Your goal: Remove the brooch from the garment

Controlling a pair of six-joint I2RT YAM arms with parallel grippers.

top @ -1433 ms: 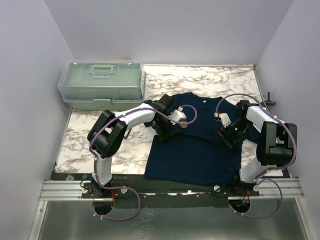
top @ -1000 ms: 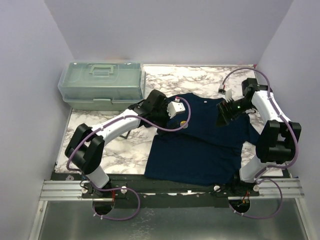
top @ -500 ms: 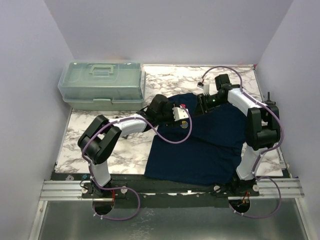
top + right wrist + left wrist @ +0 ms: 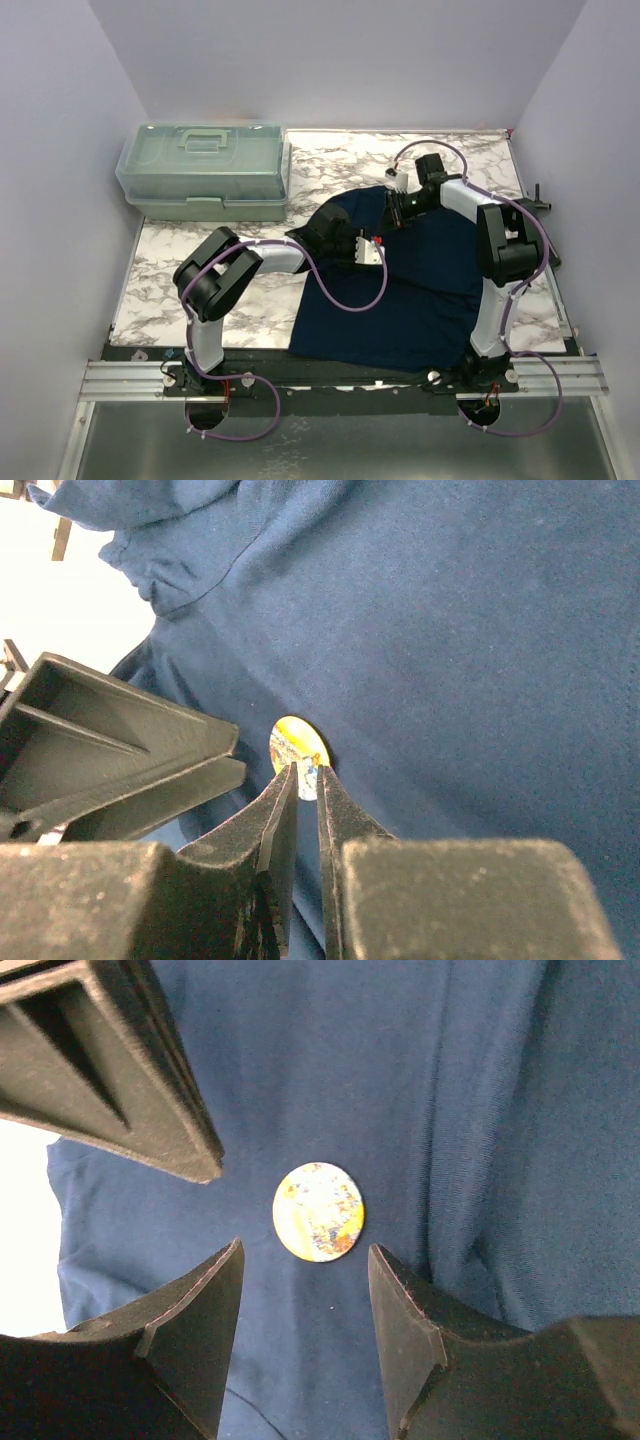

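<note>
The garment (image 4: 420, 290), a dark navy T-shirt, lies on the marble table. The brooch (image 4: 319, 1211), a small round gold disc with mottled colours, sits flat on the fabric. My left gripper (image 4: 305, 1250) is open; its two fingertips stand just short of the disc and hold nothing. My right gripper (image 4: 307, 770) comes from the opposite side with its jaws drawn to a thin slit. Its tips hover above the cloth, just short of the brooch. In the top view both grippers meet below the collar and hide the disc.
A pale green lidded toolbox (image 4: 205, 170) stands at the back left of the marble table (image 4: 180, 290). The right gripper's fingers (image 4: 120, 1090) crowd the upper left of the left wrist view. Purple walls close in on both sides.
The right arm swung from the shirt's right side to the collar area and its jaws narrowed almost shut. The left gripper slid right over the disc and partly closed. The shirt's upper left edge shifted.
</note>
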